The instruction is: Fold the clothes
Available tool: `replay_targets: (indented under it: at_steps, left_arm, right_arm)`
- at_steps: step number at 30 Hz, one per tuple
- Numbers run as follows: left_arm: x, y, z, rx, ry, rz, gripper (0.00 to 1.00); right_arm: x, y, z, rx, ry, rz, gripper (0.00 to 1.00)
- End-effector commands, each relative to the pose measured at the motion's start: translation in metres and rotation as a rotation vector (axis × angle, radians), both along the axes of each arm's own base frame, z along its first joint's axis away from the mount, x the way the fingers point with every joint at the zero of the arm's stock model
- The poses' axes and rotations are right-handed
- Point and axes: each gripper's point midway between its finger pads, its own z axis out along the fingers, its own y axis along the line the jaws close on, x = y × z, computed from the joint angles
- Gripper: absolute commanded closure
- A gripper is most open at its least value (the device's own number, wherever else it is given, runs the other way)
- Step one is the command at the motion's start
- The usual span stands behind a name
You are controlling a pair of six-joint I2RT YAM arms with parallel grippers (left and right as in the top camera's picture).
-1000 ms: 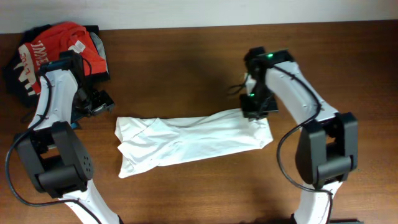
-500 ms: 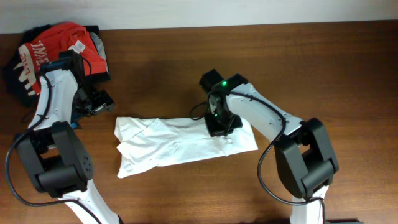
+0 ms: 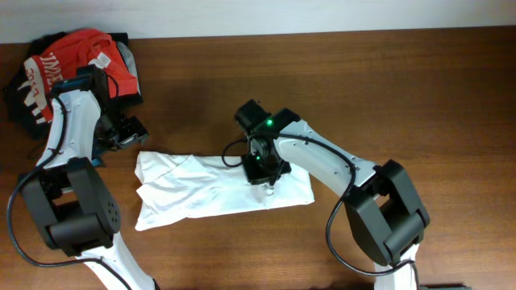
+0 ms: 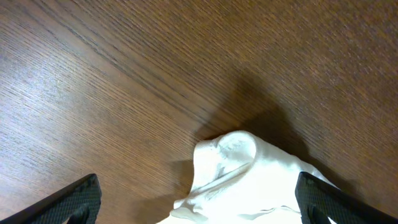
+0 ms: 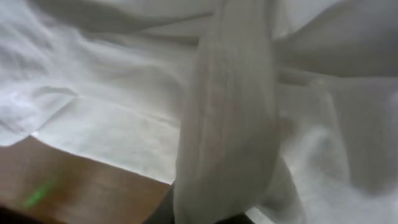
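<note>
White fabric band runs up the middle of R wrist view, close to the lens. Fingers are hidden by cloth, but the band looks pulled taut, so right gripper (image 3: 262, 167) reads as pinching the white T-shirt (image 3: 193, 189). Rest of that view is wrinkled shirt w/ a wedge of brown wood at bottom left and a green glint on it.

Overhead: right gripper sits on the shirt's far edge, a bit right of the shirt's middle, arm reaching in from the right side, green light (image 3: 268, 123) lit on the arm. Cloth around it is bunched and layered.

Shirt lies as a long crumpled strip running left-right across the centre of the worktop (image 3: 403, 80), slightly nearer the near edge than the far one. Its left end is wider and rumpled, right end squarer. Emblem not made out.

Left gripper (image 3: 131, 133) is spread wide: in L wrist view both dark fingertips (image 4: 78, 198) sit at the bottom corners, well apart, nothing between them but wood and a rounded white corner of the shirt. It hangs just above and beside the shirt's far-left corner; can't tell if touching.

Far-left corner of worktop: red shirt (image 3: 85, 52) w/ white lettering heaped on dark garments (image 3: 20, 101), well apart from the white shirt, beside the L arm
</note>
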Motion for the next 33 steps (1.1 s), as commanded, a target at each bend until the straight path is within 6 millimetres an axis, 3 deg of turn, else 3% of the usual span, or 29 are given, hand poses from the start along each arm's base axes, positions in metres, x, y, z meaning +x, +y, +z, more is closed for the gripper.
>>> replay_targets:
  at_steps: [1,3,4,9,12,13,14,15,19,23,28,31,33]
  left_arm:
    - [-0.001,-0.003,-0.004,-0.009,0.009,0.009,0.01]
    - [-0.001,-0.003,-0.004,-0.009,0.009,0.009,0.01]
    - [-0.001,-0.003,-0.004,-0.009,0.009,0.009,0.01]
    - [-0.001,-0.003,-0.004,-0.009,0.009,0.009,0.01]
    - [-0.001,-0.003,-0.004,-0.009,0.009,0.009,0.01]
    - [-0.001,-0.003,-0.004,-0.009,0.009,0.009,0.01]
    - [-0.001,-0.003,-0.004,-0.009,0.010,0.009,0.01]
    - [-0.001,-0.003,-0.004,-0.009,0.010,0.009,0.01]
    - [-0.001,-0.003,-0.004,-0.009,0.009,0.009,0.01]
    - [-0.001,-0.003,-0.004,-0.009,0.008,0.009,0.01]
    - [-0.001,-0.003,-0.004,-0.009,0.009,0.009,0.01]
    - [-0.001,-0.003,-0.004,-0.009,0.009,0.009,0.01]
    - [-0.001,-0.003,-0.004,-0.009,0.008,0.009,0.01]
  right_arm:
    - [-0.011,0.014,0.010,0.042,-0.004,0.027,0.74]
    - [-0.012,0.016,0.010,0.044,-0.006,0.034,0.30]
    - [-0.012,0.016,0.010,0.043,-0.005,0.033,0.19]
    - [0.002,-0.008,0.034,0.021,0.006,0.056,0.16]
    - [0.019,-0.028,0.037,0.028,-0.010,0.055,0.16]
    - [0.023,-0.031,0.035,0.029,-0.013,0.043,0.16]
    - [0.028,-0.034,0.033,0.035,-0.023,0.031,0.28]
    - [0.032,-0.033,0.028,0.044,-0.037,0.028,0.50]
    - [0.029,-0.017,0.005,0.113,-0.055,0.049,0.82]
    - [0.018,0.001,-0.018,0.197,-0.056,0.069,0.85]
    - [0.037,0.006,-0.035,0.221,-0.155,0.068,0.85]
    - [0.046,0.001,-0.022,0.190,-0.173,0.057,0.85]
    - [0.055,-0.004,0.010,0.185,-0.177,0.052,0.78]
